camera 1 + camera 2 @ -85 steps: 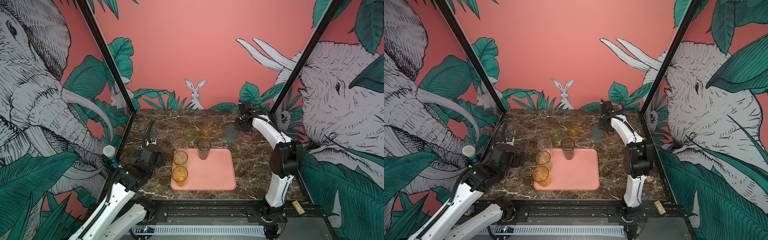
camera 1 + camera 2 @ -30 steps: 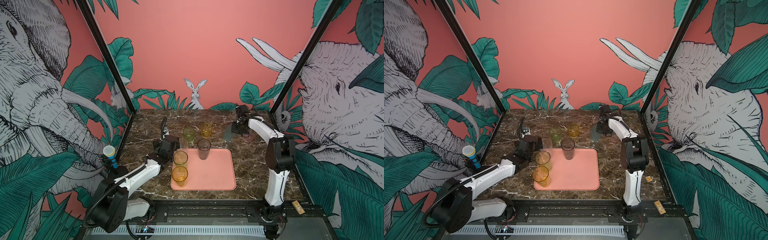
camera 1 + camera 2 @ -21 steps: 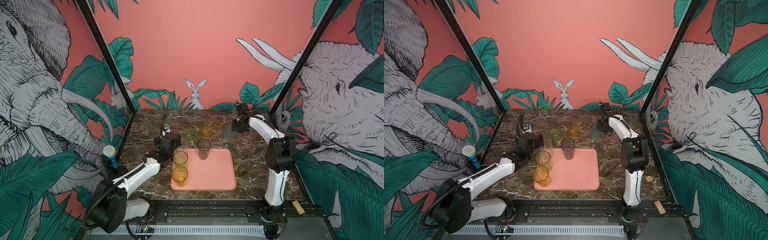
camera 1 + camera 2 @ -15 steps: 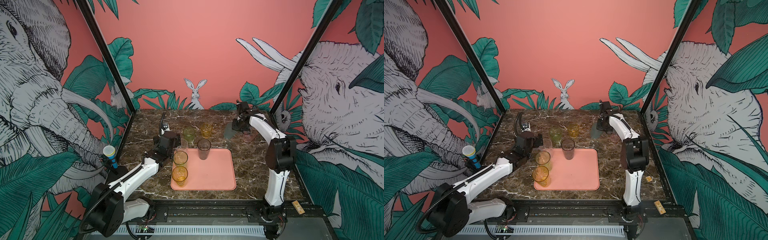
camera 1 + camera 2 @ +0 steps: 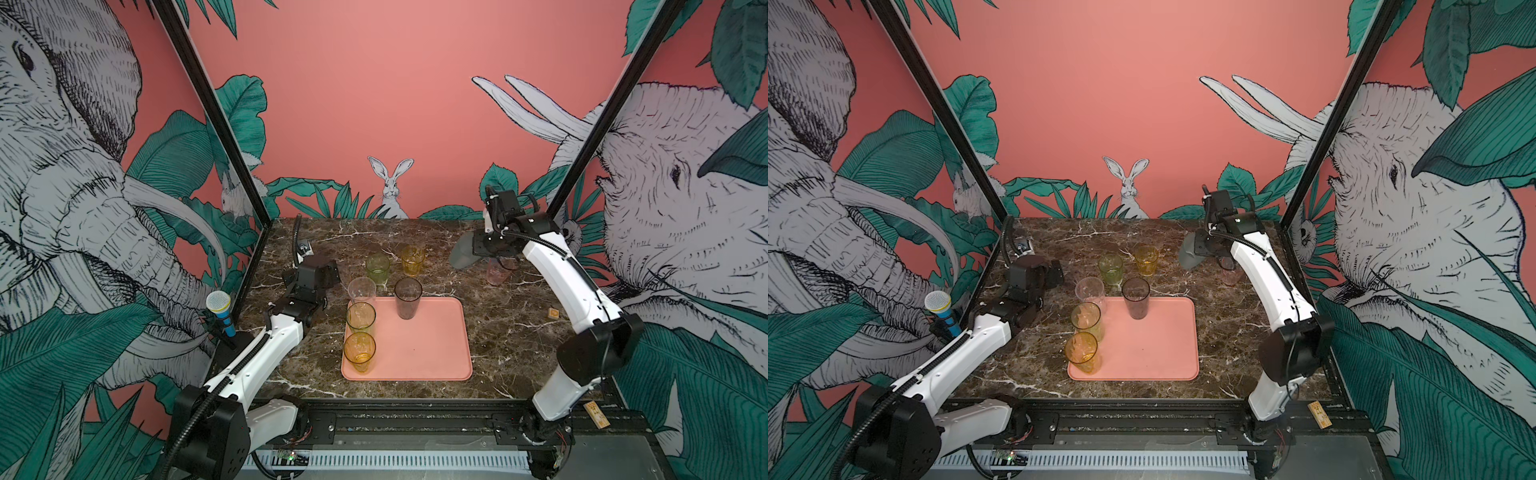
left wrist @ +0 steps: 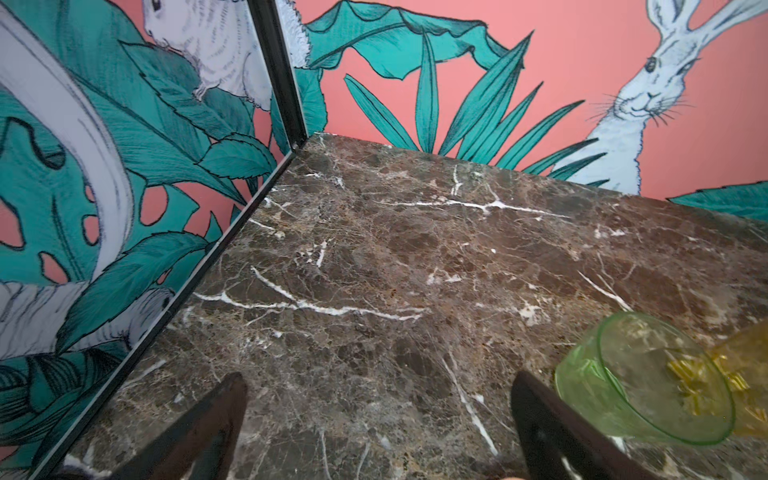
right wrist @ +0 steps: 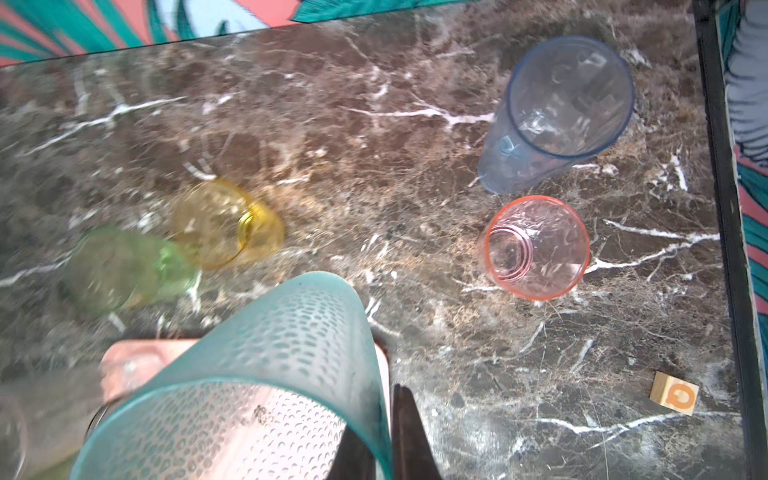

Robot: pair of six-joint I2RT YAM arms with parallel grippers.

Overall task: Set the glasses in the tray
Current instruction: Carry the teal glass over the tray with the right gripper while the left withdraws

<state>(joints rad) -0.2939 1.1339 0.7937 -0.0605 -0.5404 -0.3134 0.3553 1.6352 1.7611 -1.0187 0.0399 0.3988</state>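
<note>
Stretched out: left arm, from the front edge to the back left of the counter (image 5: 519,332). Left tool (image 6: 378,376) low beside the tall clear glass (image 5: 361,291), fingers wide apart, nothing in them, short green glass (image 6: 640,378) just beside one finger.

Right tool (image 7: 384,436) pinched tight on the wall of the teal glass (image 7: 257,374), one finger inside, one outside. Held up off the counter at the back right, tipped way over, long side nearly flat, bottom pointing toward the middle of the counter, mouth by the tool.

Standing straight up in the tray (image 5: 436,353): smoky glass (image 5: 408,297) at the far edge, yellow-green glass (image 5: 361,318) and amber glass (image 5: 359,351) along the left edge.

Standing on the counter, mouths up: tall clear glass right at the tray's far left corner, short green glass and short yellow glass (image 5: 412,259) behind it, pink glass (image 5: 496,272) and blue glass (image 7: 561,108) by the right arm. Small wooden block (image 5: 552,312) alone, right of the tray.
</note>
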